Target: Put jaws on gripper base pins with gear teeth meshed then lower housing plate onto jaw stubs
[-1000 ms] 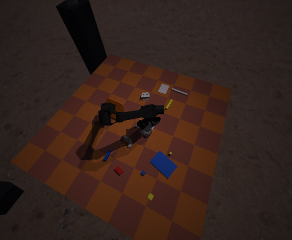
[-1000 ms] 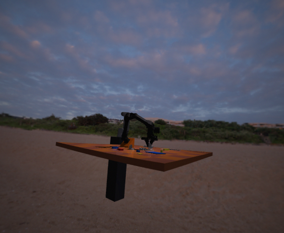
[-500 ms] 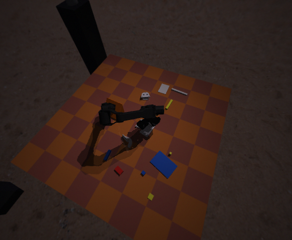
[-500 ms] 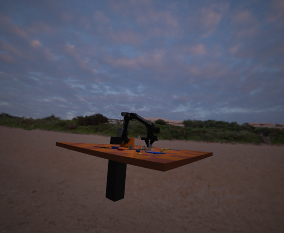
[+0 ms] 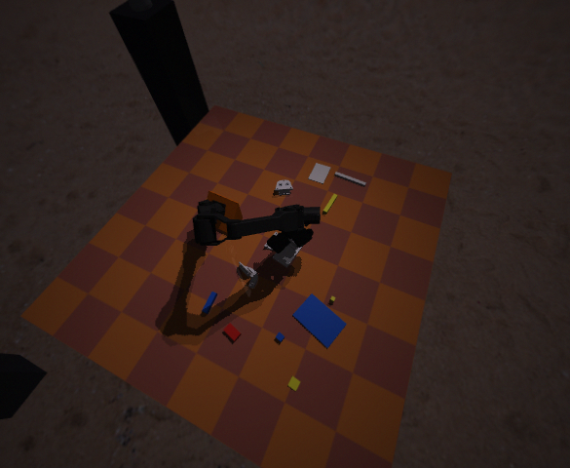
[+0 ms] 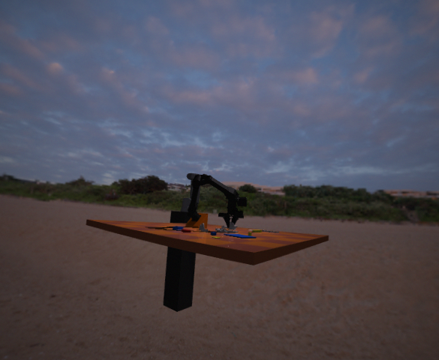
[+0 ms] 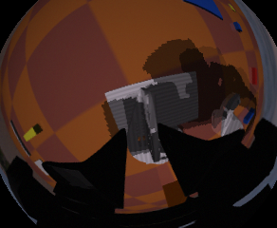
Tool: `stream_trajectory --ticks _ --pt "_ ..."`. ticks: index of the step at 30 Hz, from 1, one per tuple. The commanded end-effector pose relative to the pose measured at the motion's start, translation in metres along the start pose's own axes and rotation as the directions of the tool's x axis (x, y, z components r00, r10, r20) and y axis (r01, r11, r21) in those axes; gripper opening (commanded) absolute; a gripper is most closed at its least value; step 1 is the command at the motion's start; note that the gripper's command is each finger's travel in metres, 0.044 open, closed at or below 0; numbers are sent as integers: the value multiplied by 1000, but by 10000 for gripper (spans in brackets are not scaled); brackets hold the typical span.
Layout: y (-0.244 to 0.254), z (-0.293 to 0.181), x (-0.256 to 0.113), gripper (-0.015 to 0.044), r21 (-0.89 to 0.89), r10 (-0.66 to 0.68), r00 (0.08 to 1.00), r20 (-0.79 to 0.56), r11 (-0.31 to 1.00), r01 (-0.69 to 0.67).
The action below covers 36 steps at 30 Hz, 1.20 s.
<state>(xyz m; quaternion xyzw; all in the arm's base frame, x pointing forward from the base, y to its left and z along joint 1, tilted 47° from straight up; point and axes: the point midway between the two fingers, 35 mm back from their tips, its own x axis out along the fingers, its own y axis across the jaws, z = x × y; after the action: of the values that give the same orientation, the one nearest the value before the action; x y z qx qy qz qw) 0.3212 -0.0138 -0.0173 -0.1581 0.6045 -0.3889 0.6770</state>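
Note:
My gripper (image 5: 288, 243) (image 6: 231, 225) (image 7: 140, 129) is shut on a grey jaw (image 7: 151, 116). The jaw stands on edge between the fingertips, over the gripper base. The light grey gripper base (image 5: 285, 255) (image 7: 186, 106) lies on the table under the fingers, partly in shadow. Its pins are hidden, and I cannot tell whether the held jaw touches it. The other jaw (image 5: 247, 272) (image 6: 202, 228) (image 7: 230, 124) is apart from the base, on the side toward the blue bar. The white housing plate (image 5: 285, 187), with two holes, lies away behind the arm in the top view.
A white flat plate (image 5: 320, 173), a white rod (image 5: 350, 178) and a yellow bar (image 5: 329, 204) (image 7: 31, 133) lie beyond the arm. A blue plate (image 5: 319, 321), blue bar (image 5: 209, 302), red block (image 5: 232, 332), blue cube (image 5: 280, 337) and two small yellow pieces lie on the near side.

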Motion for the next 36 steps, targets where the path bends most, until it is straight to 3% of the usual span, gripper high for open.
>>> stream_trajectory --ticks 1,36 --pt "0 0 2 134 -3 -3 1000 2 1000 3" --pt "0 0 11 134 -1 -3 1000 3 1000 3"
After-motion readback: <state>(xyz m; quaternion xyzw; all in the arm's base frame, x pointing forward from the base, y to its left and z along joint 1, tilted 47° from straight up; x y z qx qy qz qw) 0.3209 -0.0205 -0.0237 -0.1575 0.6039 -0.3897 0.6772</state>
